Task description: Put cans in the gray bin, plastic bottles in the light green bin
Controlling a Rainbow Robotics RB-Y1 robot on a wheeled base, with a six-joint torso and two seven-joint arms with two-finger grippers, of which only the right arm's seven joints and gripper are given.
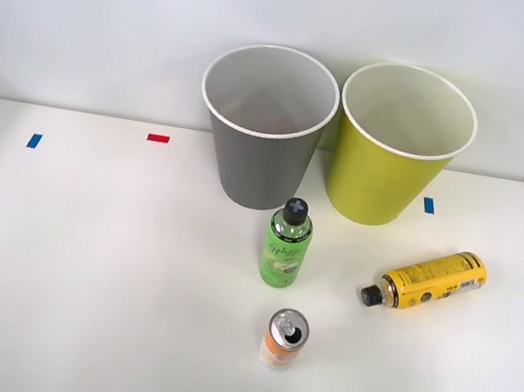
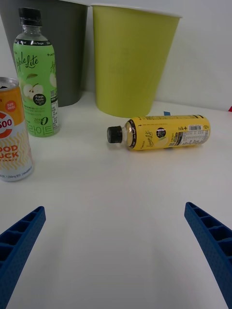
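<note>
Ahead of the right gripper (image 2: 116,256), whose blue fingers (image 2: 19,241) are spread wide with nothing between them, the yellow bottle (image 2: 162,132) is seen lying on its side on the white table (image 1: 75,275). Its long axis is set crosswise to the approach, just before the light green bin (image 2: 130,58).

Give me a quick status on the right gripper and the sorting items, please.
Right gripper open, holding nothing. Yellow bottle lying on its side ahead; orange-white can and green bottle upright. Gray bin, light green bin behind. Nothing blocking.
</note>
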